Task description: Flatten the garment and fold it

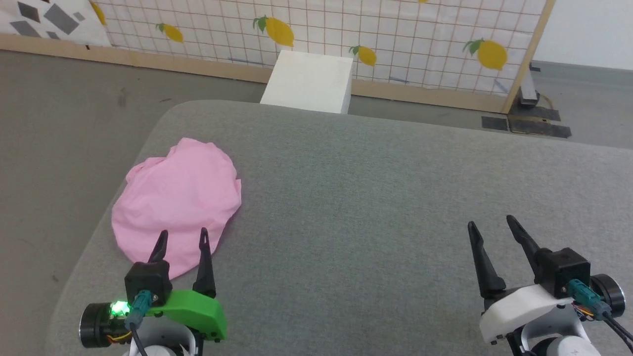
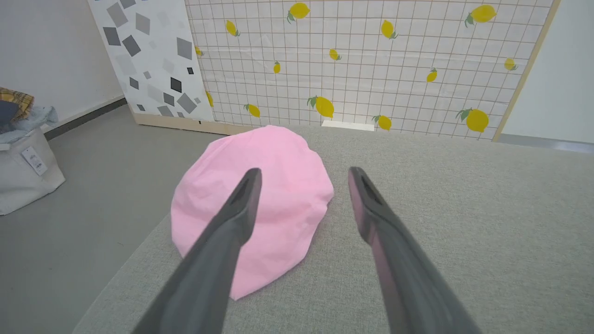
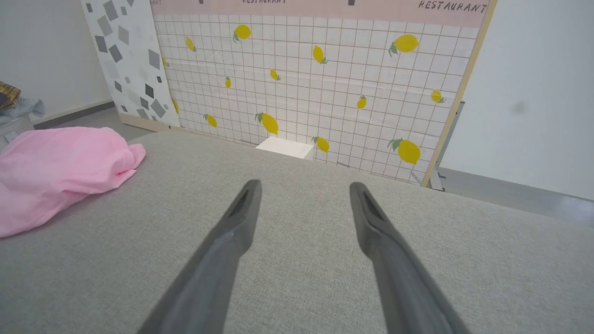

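Garment (image 1: 178, 193) lies crumpled, near edge partly hidden behind open left tool (image 1: 183, 231); right tool (image 1: 490, 221) open too.

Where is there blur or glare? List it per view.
Head view: even light, the garment sharp, a green lamp blooming behind the left gripper. Left wrist view: its fingers soft near the lens. Right wrist view: the right gripper likewise soft.
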Motion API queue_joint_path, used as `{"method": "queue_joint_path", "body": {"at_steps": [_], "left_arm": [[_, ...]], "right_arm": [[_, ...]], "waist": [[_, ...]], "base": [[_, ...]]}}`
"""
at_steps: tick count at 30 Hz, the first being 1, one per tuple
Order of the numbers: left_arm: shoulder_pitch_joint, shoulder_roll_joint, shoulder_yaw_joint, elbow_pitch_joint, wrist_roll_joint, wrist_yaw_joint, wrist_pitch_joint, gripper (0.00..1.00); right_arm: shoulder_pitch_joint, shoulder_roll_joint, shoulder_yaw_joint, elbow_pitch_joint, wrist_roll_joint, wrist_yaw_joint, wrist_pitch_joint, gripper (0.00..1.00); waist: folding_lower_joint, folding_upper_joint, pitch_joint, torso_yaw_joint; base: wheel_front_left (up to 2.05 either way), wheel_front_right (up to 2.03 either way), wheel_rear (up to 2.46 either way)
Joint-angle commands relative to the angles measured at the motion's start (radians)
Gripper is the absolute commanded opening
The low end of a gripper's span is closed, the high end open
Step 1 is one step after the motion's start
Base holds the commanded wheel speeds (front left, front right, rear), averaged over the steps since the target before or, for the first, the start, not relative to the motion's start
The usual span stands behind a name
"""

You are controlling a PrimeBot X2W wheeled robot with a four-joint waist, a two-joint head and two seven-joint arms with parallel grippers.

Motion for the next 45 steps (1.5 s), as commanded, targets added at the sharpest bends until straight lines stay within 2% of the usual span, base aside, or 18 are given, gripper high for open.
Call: {"method": "queue_joint_path", "body": {"at_steps": [1,45], "left_arm": [[0.003,0.008,-0.003,0.000,-0.010,0.010,-0.011,1.00],[0.036,0.044,-0.052,0.004,-0.096,0.101,-0.102,1.00]], "right_arm": [[-0.011,0.000,0.000,0.002,0.003,-0.001,-0.009,1.00],[-0.015,0.000,0.003,0.007,0.042,-0.001,-0.060,1.00]], "waist": [[0.0001,-0.0001,0.000,0.016],[0.0001,-0.0001,-0.003,0.229]], "base": [[0.00,0.00,0.00],[0.00,0.00,0.00]]}}
